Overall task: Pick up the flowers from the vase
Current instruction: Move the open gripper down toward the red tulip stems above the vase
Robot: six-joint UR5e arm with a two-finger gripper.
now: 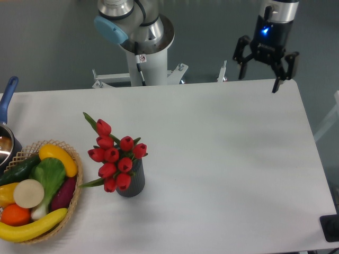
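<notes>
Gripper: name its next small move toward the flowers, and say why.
Probably travel left and forward across the table toward the flowers. The gripper hangs open above the table's far right edge, far from the vase, where the tulips stand ungrasped.

Matt white table (pixel 222 159), smooth and even, under a ribbed dark grey vase (pixel 132 182) with a dull finish and waxy-looking red flowers (pixel 116 156). Woven wicker basket (pixel 74 198), rough-textured, holding glossy plastic-looking fruit (pixel 32 226). Black matt gripper (pixel 258 74) with fingers spread apart, right of a polished metal arm base (pixel 145 32) with a pale blue smooth cap.
</notes>
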